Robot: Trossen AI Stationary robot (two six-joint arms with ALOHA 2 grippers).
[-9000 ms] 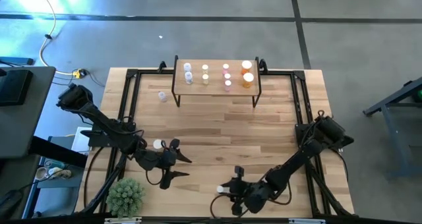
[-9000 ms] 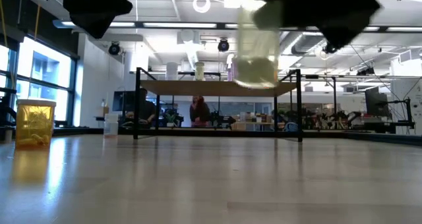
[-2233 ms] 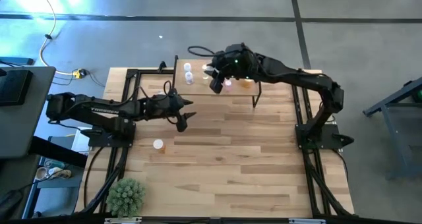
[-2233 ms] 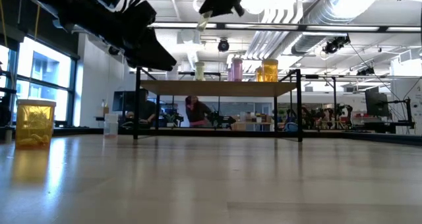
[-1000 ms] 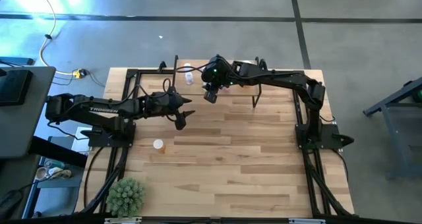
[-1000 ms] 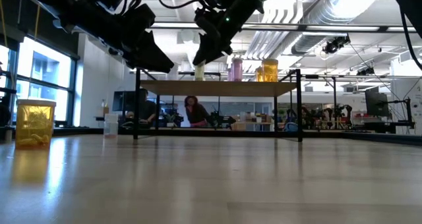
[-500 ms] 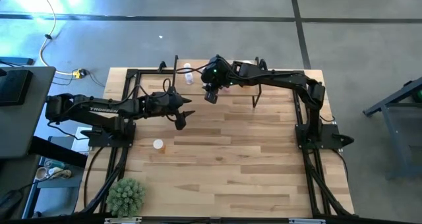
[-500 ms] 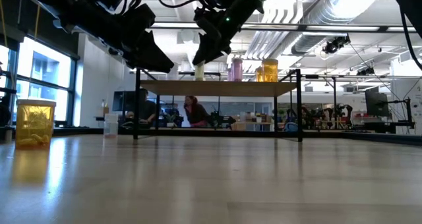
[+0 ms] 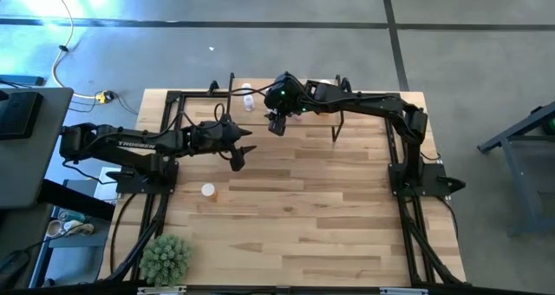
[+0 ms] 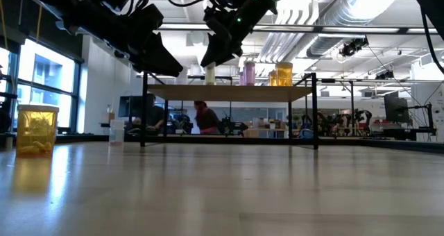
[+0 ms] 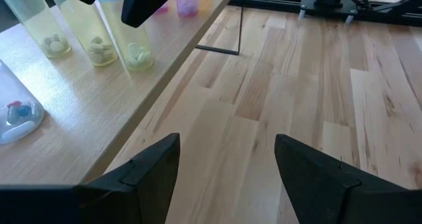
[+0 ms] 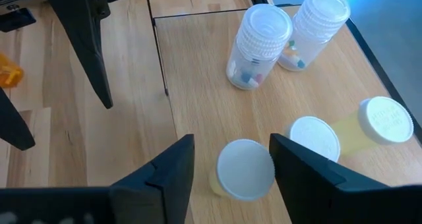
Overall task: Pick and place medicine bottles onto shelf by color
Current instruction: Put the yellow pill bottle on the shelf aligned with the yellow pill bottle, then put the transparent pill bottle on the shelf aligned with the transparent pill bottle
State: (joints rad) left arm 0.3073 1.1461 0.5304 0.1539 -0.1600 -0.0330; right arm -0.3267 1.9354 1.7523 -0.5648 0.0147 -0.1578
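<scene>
The shelf (image 12: 198, 72) stands at the table's far edge. On it are two bluish-clear bottles (image 12: 260, 46), three pale yellow ones (image 11: 92, 33), and pink (image 10: 248, 73) and orange (image 10: 283, 74) bottles. My right gripper (image 12: 232, 168) hovers open over the shelf (image 9: 238, 104). A pale yellow bottle (image 12: 245, 170) stands upright between its fingers, with a gap showing at one finger. My left gripper (image 9: 241, 149) waits open above the table in front of the shelf's left end, holding nothing (image 11: 227, 178).
An orange bottle (image 9: 208, 190) stands on the table toward the near left. A small clear bottle (image 10: 116, 130) stands on the table left of the shelf. A green plant (image 9: 165, 258) sits at the near left corner. People move in the room beyond.
</scene>
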